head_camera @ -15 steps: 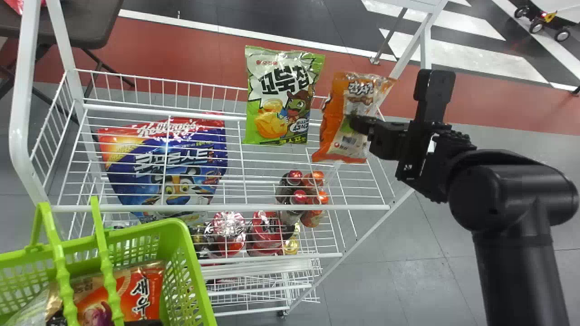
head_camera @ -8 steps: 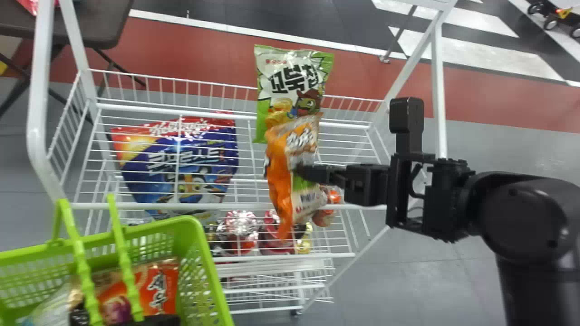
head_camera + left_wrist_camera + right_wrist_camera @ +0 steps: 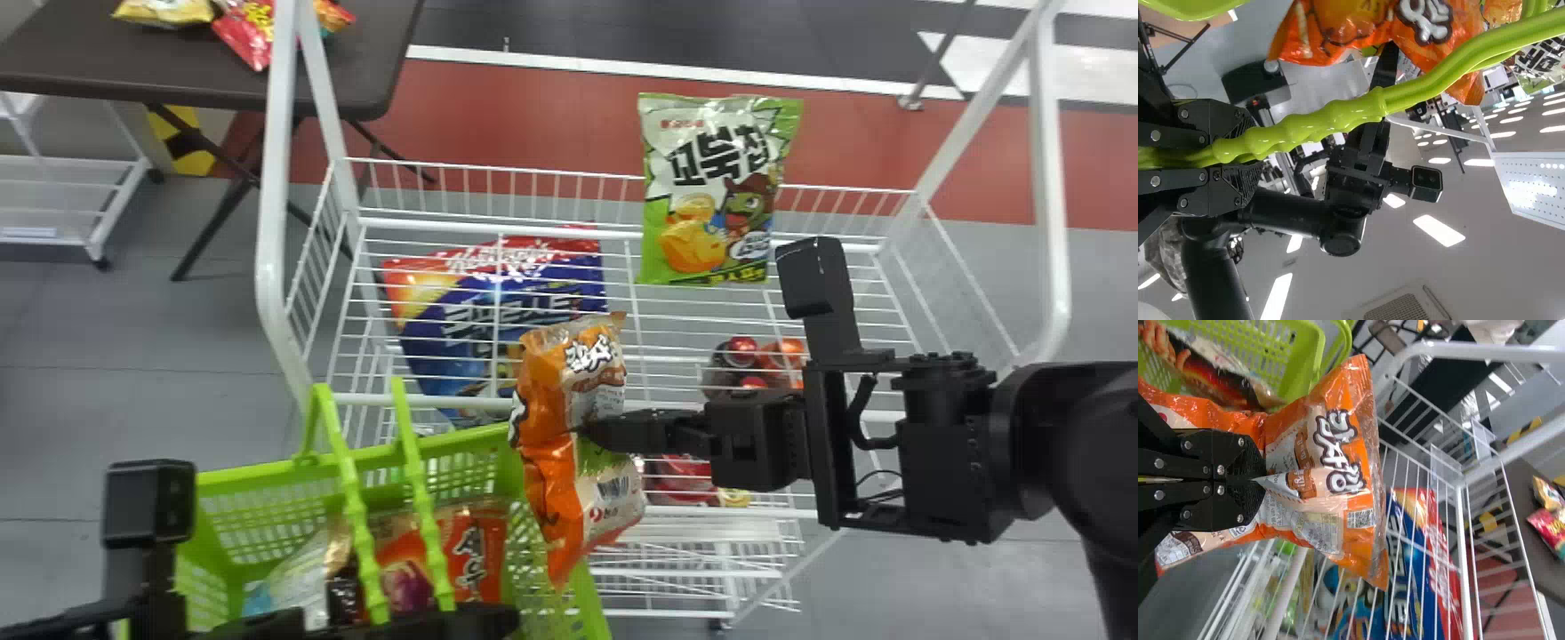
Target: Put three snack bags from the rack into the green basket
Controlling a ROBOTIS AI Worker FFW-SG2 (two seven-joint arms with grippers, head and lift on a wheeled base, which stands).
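My right tool [image 3: 594, 430] is gripping the orange bag [image 3: 553, 404] by its middle, both fingers pressing in so that the wrapper is creasing around them; the bag is hanging clear of the rack's wires, one end above my tool and the other below, and in the head view it is overlapping the basket's right edge; my left tool [image 3: 453, 624] is closing around the two green handles [image 3: 351, 498] of the basket [image 3: 258, 480], which are standing up over its opening; inside the basket a red bag [image 3: 484, 551] and a pale bag [image 3: 298, 569] are lying side by side.

Beyond the basket the white rack [image 3: 1052, 222] is standing; a green bag [image 3: 676, 240] is leaning upright at its far rail, to the right of the orange bag; a blue bag [image 3: 533, 289] is showing beneath the upper wires, with red-capped bottles [image 3: 741, 351] sitting lower down on the right; farther off, at the far left, a dark worktop [image 3: 373, 53] is carrying a few bright packs [image 3: 249, 36].
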